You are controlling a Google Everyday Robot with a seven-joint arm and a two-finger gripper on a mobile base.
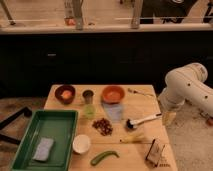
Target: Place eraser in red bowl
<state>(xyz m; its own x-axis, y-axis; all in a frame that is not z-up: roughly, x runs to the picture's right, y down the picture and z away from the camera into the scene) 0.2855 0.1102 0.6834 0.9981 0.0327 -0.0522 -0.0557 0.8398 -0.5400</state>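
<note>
The eraser (155,152), a small dark brown block with a tan face, stands near the table's front right corner. The red bowl (113,93), bright orange-red and shallow, sits at the back middle of the table. My gripper (169,118) hangs at the end of the white arm (186,86), just off the table's right edge. It is level with the brush, behind the eraser and to the right of the red bowl. It is open and holds nothing.
Also on the table are a maroon bowl (65,93), a dark cup (88,96), a green cup (89,111), a grey-blue cloth (114,111), a brown cluster (102,126), a white-handled brush (142,121), a white bowl (81,144) and a green pepper (104,157). A green tray (30,131) holds a sponge (43,149).
</note>
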